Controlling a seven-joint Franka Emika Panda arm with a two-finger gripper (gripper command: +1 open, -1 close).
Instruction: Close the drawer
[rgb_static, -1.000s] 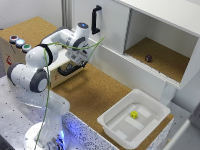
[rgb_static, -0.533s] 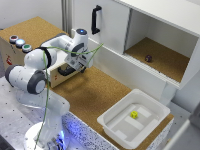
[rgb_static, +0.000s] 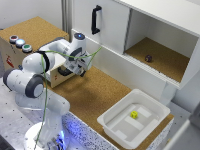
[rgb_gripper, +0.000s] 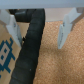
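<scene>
The low wooden box (rgb_static: 14, 56) with three round coloured buttons (rgb_static: 20, 43) stands at the exterior view's left. Its plywood drawer (rgb_static: 61, 66) sticks out, mostly hidden behind my arm, with the black handle (rgb_static: 64, 72) on its front. My gripper (rgb_static: 80, 68) hangs just in front of the drawer. In the wrist view the gripper (rgb_gripper: 37, 27) is open. The black handle (rgb_gripper: 29, 50) runs between the two pale fingers (rgb_gripper: 65, 31), nearer one of them. The drawer front (rgb_gripper: 6, 52) with blue print shows beside it.
A tall white cabinet door with a black vertical handle (rgb_static: 95, 20) rises behind the gripper. Beside it an open compartment holds a small dark object (rgb_static: 148, 58). A white plastic tub (rgb_static: 116, 131) with a small yellow object (rgb_static: 134, 114) sits on the cork surface at the exterior view's lower right.
The gripper has shifted a little lower, in front of the drawer. Its fingers stay open.
</scene>
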